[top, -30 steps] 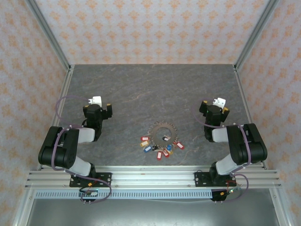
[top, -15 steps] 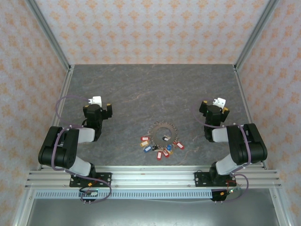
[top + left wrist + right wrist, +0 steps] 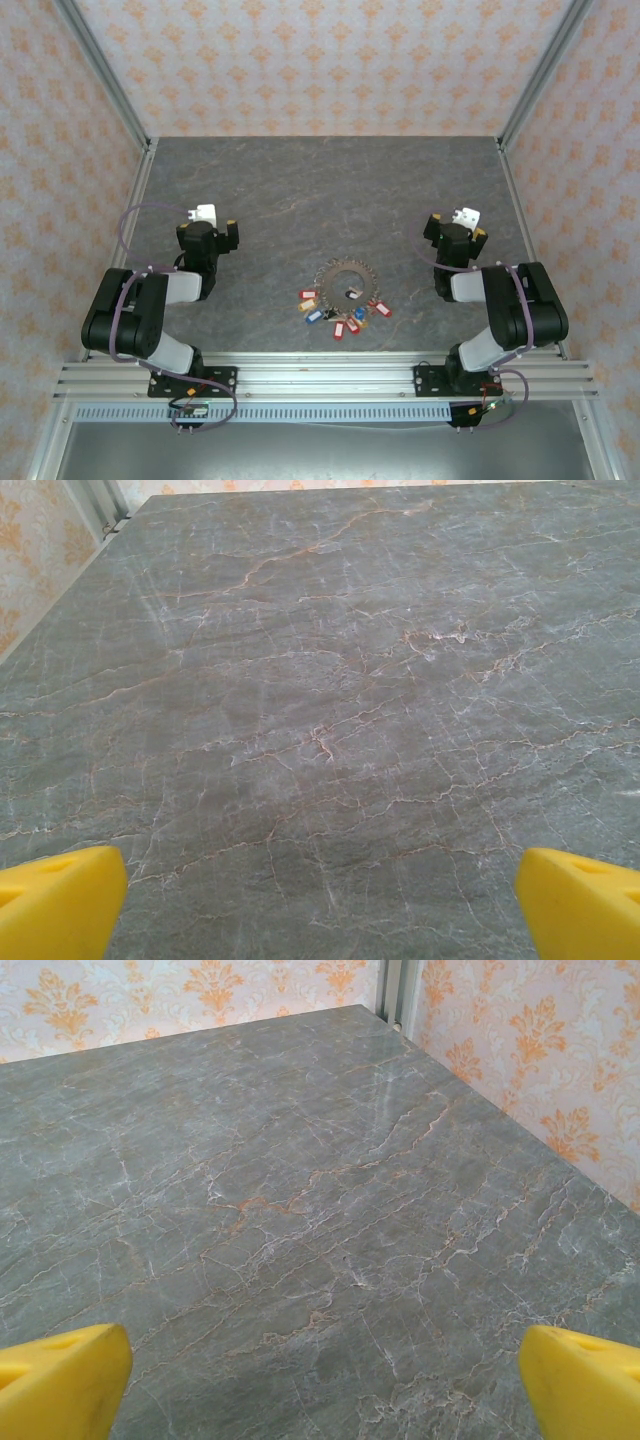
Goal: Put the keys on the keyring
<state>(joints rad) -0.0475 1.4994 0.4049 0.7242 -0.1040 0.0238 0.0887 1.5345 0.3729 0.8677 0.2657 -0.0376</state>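
The keyring (image 3: 345, 279), a spiky circle of silvery keys, lies flat on the dark marble table (image 3: 300, 190), near the front edge and midway between the arms. Small red, blue and yellow tags (image 3: 340, 316) fan out along its near side. I cannot tell from here which tagged keys lie loose. My left gripper (image 3: 208, 228) hovers to the ring's left, and my right gripper (image 3: 455, 234) to its right, both well apart from it. In the left wrist view the left gripper (image 3: 320, 910) is open over bare marble. The right gripper (image 3: 320, 1385) is likewise open, yellow fingertips (image 3: 585, 1380) far apart.
Patterned walls with aluminium posts (image 3: 110, 90) enclose the table on the left, back and right. A metal rail (image 3: 320, 375) carrying both arm bases runs along the near edge. The back right corner post (image 3: 398, 990) stands beyond the right gripper.
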